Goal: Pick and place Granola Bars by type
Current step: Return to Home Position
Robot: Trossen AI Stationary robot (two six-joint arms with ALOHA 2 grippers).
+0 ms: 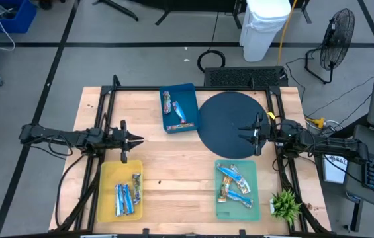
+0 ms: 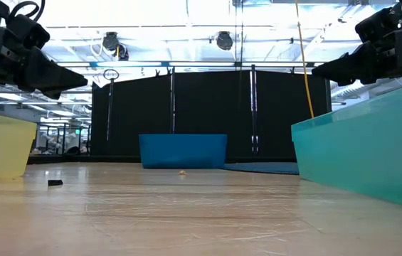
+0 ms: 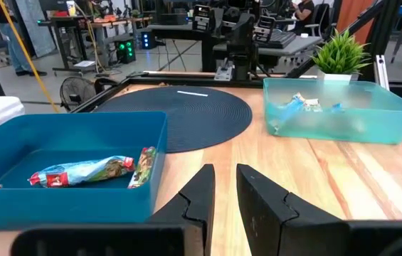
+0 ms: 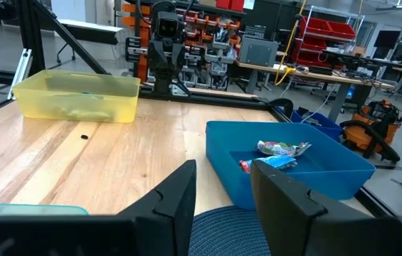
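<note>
Pale wooden planks form the table [image 1: 173, 165] we look down on, which carries three bins and a dark round mat [image 1: 223, 112]. We find the granola bars [image 1: 128, 195] lying inside the bins: blue ones in the yellow bin [image 1: 110, 175], others in the teal bin [image 1: 236, 213] and the blue bin [image 1: 185, 92]. Over bare wood between the yellow and blue bins hovers the left gripper [image 1: 139, 140], fingers narrowly parted and empty. The right gripper [image 1: 241, 133] hangs over the mat, fingers apart, holding nothing.

Bright, even overhead light fills every view, the ceiling [image 2: 186, 14] blown out white in the low view, leaving only faint soft shadows on the table [image 1: 173, 165].
</note>
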